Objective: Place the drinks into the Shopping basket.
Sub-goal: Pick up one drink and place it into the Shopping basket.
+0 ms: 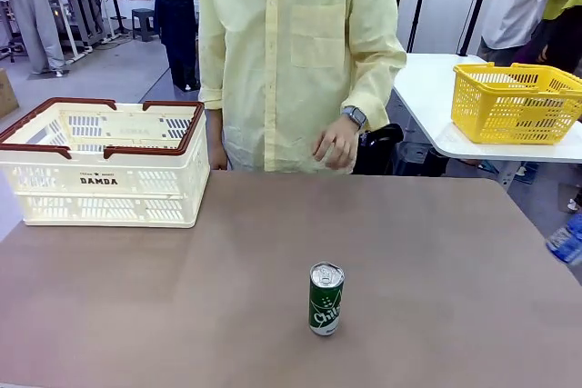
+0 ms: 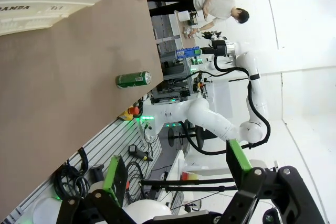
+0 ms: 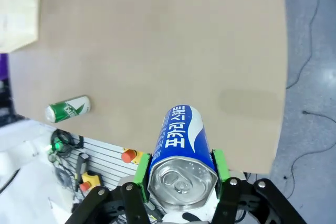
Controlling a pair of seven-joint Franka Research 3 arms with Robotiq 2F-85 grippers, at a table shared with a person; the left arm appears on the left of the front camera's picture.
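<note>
Right claw is clenched round a blue can, green pads on either side and the silver top facing the wrist camera. It's hanging somewhere over the table's edge as far as I can tell. Left claw is spread wide with nothing in it, parked back off the table

Biggest thing first: the brown table is mostly bare. The cream basket with the brown rim sits at about 10 o'clock on it, up against the far edge, and it looks like no can is inside yet, though I can't see the bottom. A person stands at 12 o'clock behind the table with a hand hanging loose, not touching anything. A green can stands upright at roughly 6 o'clock, well apart from the basket

So I'd say we're mid-carry on the blue one: picked up, not yet dropped off. Next move probably needs a long swing toward 10 o'clock, high enough to clear that rim, then down inside before letting go so the can doesn't tip over. The green one looks like an easy grab for the free left claw afterwards
</note>
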